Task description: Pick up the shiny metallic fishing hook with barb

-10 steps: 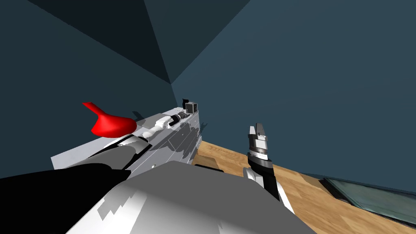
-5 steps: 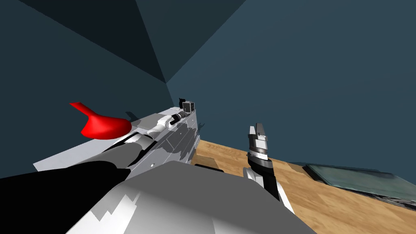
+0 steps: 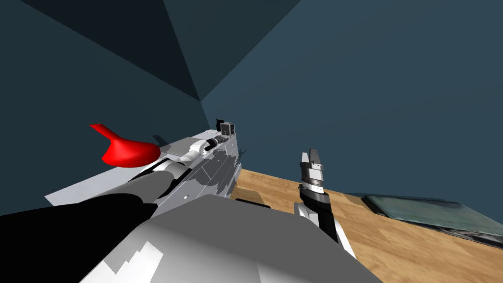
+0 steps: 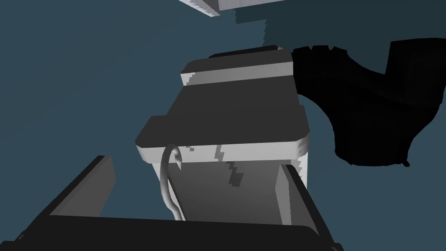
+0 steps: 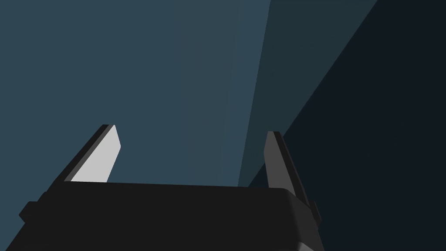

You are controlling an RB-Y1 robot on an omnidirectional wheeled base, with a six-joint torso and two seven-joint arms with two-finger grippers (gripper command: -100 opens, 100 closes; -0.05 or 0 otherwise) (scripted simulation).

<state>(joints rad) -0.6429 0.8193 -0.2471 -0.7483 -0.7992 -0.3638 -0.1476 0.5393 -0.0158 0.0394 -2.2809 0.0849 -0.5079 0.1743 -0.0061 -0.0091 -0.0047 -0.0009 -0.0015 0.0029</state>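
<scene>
Left pincer (image 4: 196,164) wide around hook (image 4: 165,178)

Dark blue walls (image 3: 344,73) meet at upper centre; wooden floor (image 3: 393,240) and a greenish glassy panel (image 3: 422,211) fill the lower right.

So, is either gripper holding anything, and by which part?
Nothing held. The left gripper is open around the grey hook, not clamping it; right gripper open, empty.

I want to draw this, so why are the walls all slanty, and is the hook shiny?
Head view: the wide, tilted lens slants the walls, not the room. Left wrist view: the hook looks dull grey, no glint, and the shadows on the grey block behind it have jagged edges.
</scene>
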